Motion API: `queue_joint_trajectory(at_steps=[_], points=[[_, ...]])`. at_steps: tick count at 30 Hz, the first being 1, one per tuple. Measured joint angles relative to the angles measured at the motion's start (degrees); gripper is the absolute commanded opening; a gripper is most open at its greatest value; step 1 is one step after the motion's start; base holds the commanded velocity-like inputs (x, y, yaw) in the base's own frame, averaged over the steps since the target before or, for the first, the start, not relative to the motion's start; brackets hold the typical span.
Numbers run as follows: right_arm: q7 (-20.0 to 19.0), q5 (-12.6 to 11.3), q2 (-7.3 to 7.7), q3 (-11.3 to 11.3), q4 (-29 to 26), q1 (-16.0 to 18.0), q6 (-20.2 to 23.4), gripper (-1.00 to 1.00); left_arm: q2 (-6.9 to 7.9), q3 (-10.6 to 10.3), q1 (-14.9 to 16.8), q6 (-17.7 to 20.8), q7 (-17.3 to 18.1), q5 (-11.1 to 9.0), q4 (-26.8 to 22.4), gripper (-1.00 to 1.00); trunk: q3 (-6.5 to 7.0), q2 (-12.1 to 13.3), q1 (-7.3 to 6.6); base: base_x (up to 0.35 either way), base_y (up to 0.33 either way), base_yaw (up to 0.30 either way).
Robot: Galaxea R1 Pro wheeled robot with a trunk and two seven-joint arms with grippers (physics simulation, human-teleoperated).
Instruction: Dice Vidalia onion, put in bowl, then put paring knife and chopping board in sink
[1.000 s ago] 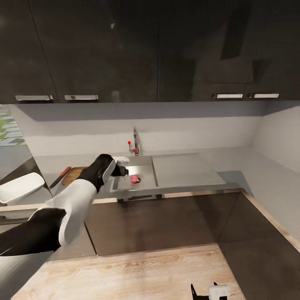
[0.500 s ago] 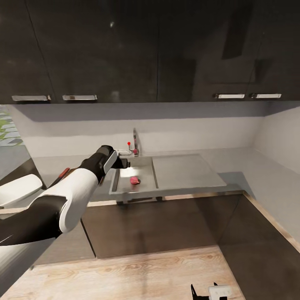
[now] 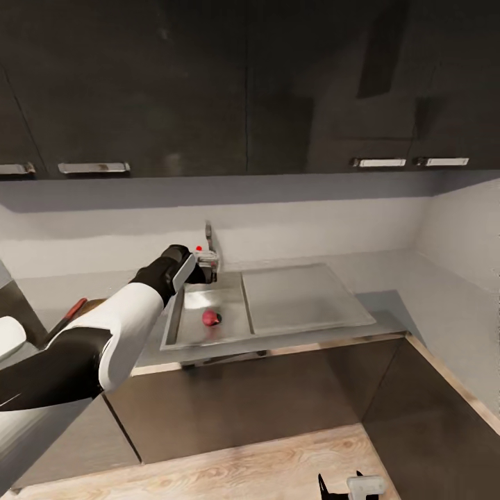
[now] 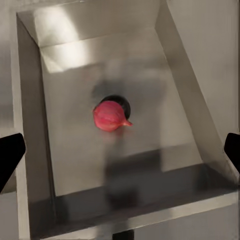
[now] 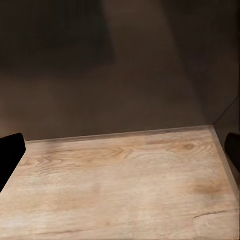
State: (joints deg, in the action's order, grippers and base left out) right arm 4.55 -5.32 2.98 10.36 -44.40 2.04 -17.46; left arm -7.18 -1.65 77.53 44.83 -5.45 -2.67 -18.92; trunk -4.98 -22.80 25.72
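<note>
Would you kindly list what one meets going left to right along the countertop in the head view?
Bowl → paring knife → left end effector by the tap → onion in the sink → drainboard.

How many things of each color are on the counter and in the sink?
Red: 2, the onion in the sink and the tap knob.
Reddish-brown: 1, the knife handle.
White: 1, the bowl.
Total: 4.
</note>
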Motion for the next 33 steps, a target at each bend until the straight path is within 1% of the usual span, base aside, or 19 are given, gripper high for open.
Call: queue_joint_trajectory(at_steps=[11, 14, 20, 27, 30, 33], points=[[0.00, -0.01, 0.04, 0.01, 0.01, 0.01, 0.01, 1.00, 0.35, 0.00, -0.66, -0.02, -0.01, 0.06, 0.08, 1.00, 0.00, 0.01, 0.01, 0.210, 0.000, -0.018], [0.00, 0.00, 0.01, 0.01, 0.01, 0.01, 0.04, 1.00, 0.44, 0.03, -1.15, -0.44, -0.01, 0.07, 0.07, 1.00, -0.05, 0.01, 0.02, 0.055, 0.000, -0.001], [0.00, 0.01, 0.01, 0.01, 0.01, 0.01, 0.08, 1.00, 0.99, 0.06, -3.47, -2.94, -0.01, 0.10, 0.05, 1.00, -0.48, 0.02, 0.03, 0.012, 0.000, 0.000], [0.00, 0.03, 0.00, 0.01, 0.02, 0.01, 0.08, 1.00, 0.93, -0.01, -4.56, -3.15, 0.05, 0.01, 0.07, 1.00, -1.13, 0.01, 0.03, 0.000, 0.000, 0.000], [0.00, 0.04, -0.01, 0.01, 0.08, 0.01, 0.08, 1.00, 0.73, -0.02, -5.65, -3.16, 0.08, -0.01, 0.09, 1.00, -1.41, 0.01, 0.03, 0.007, 0.000, 0.000], [0.00, 0.04, -0.01, 0.01, 0.09, 0.01, 0.08, 1.00, 0.70, -0.02, -6.15, -3.17, 0.08, -0.01, 0.12, 1.00, -1.69, 0.00, 0.01, 0.113, 0.000, 0.000]])
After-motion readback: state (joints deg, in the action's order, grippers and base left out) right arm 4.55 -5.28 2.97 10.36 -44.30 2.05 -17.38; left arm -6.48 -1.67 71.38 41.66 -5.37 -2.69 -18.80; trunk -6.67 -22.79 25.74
